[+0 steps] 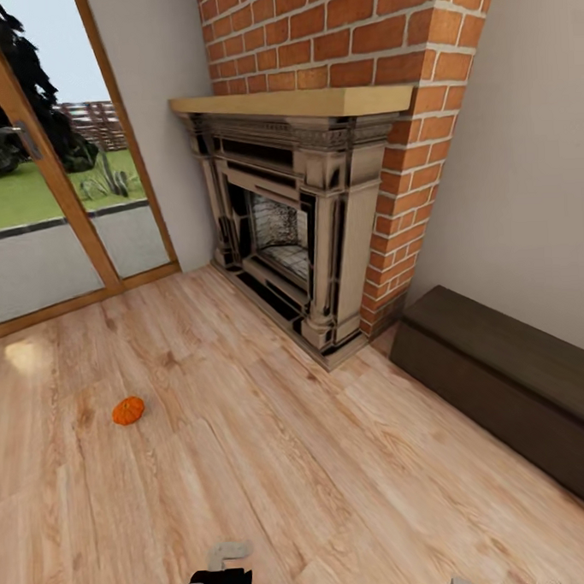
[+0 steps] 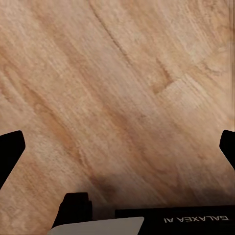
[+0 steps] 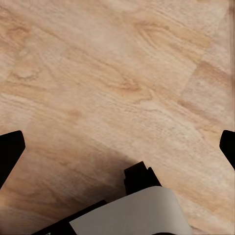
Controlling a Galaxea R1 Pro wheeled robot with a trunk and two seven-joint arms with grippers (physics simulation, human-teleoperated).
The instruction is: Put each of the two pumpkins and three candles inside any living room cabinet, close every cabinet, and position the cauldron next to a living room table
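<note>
Head view: one pumpkin (image 1: 128,410) sits on the wood floor (image 1: 275,464), well apart from the dark-brown cabinet (image 1: 511,383) beside the brick fireplace (image 1: 298,240).
Left gripper (image 2: 117,147): fingers spread wide, empty, above bare floor.
Right gripper (image 3: 117,147): fingers spread wide, empty.
Pumpkin axis: round; cannot tell.

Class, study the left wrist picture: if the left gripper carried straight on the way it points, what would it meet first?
Most likely the bare wooden floor. The left gripper stands open, with nothing between its fingers, and plank surface lies ahead of it. How far off the floor is cannot be judged.
</note>
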